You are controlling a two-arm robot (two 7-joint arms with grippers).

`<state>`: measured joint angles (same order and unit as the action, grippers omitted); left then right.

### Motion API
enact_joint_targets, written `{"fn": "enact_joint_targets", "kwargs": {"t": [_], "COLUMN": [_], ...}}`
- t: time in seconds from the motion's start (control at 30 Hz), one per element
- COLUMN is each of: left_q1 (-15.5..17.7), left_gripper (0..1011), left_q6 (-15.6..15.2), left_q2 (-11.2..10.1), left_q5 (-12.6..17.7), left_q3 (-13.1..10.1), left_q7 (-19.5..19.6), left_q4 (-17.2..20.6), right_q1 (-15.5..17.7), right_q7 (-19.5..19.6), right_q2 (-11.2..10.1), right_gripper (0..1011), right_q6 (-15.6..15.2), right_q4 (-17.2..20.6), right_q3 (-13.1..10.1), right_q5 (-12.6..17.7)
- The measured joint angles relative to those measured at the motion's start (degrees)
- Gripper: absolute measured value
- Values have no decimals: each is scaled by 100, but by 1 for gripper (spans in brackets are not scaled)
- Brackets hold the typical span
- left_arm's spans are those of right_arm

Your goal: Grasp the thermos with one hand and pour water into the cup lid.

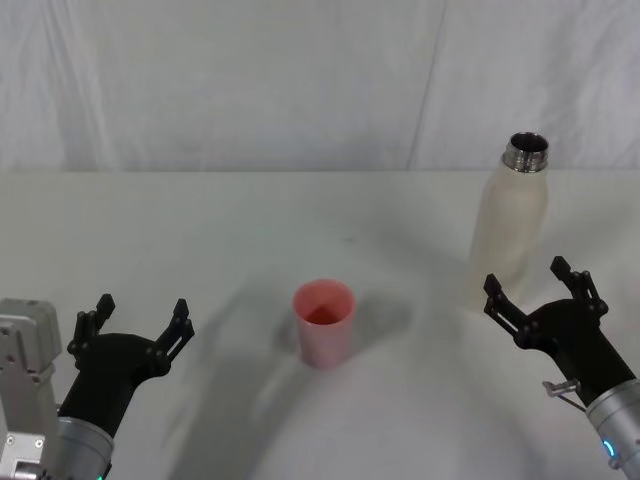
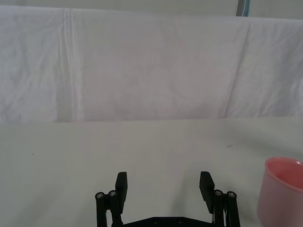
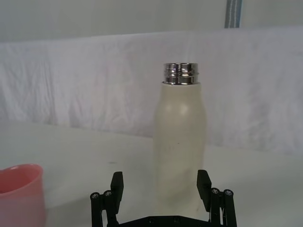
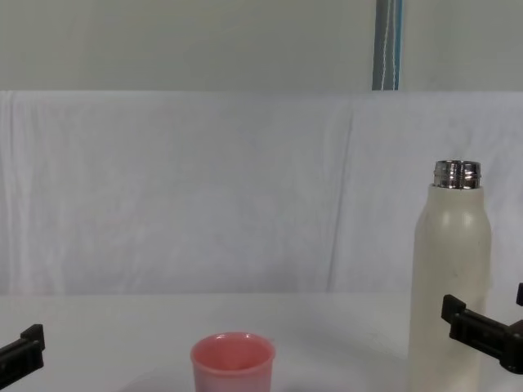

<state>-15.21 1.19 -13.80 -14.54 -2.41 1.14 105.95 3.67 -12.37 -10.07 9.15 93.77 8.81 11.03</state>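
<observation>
The thermos (image 1: 510, 220) is a tall cream-white bottle with an uncapped shiny steel neck, standing upright at the right of the table; it also appears as the thermos (image 3: 181, 146) and the thermos (image 4: 451, 278). The cup lid (image 1: 324, 321), a small pink cup, stands upright near the table's middle, also the cup lid (image 2: 280, 191), (image 3: 19, 194), (image 4: 233, 362). My right gripper (image 1: 541, 286) is open just in front of the thermos, its fingers (image 3: 117, 185) spread wider than the bottle and not touching it. My left gripper (image 1: 140, 319) is open and empty, left of the cup.
A white cloth hangs as a backdrop (image 1: 250, 80) behind the table. Bare table lies between the cup and the thermos and in front of both grippers.
</observation>
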Motion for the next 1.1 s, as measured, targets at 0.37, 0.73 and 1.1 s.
{"fn": "enact_joint_targets", "kwargs": {"t": [0.37, 0.73, 1.1], "left_q1": [0, 0, 0], "left_gripper": [1001, 1001, 1001], "left_q6": [0, 0, 0], "left_q2": [0, 0, 0], "left_q5": [0, 0, 0], "left_q3": [0, 0, 0], "left_q7": [0, 0, 0], "left_q4": [0, 0, 0], "right_q1": [-37, -67, -56], "right_q7": [-68, -138, -197], "right_q2": [14, -32, -68], "right_gripper": [1001, 1001, 1001], "right_q6": [66, 77, 190], "right_q4": [-24, -82, -159], "right_q3": [102, 172, 218], "right_q5": [-22, -15, -9]}}
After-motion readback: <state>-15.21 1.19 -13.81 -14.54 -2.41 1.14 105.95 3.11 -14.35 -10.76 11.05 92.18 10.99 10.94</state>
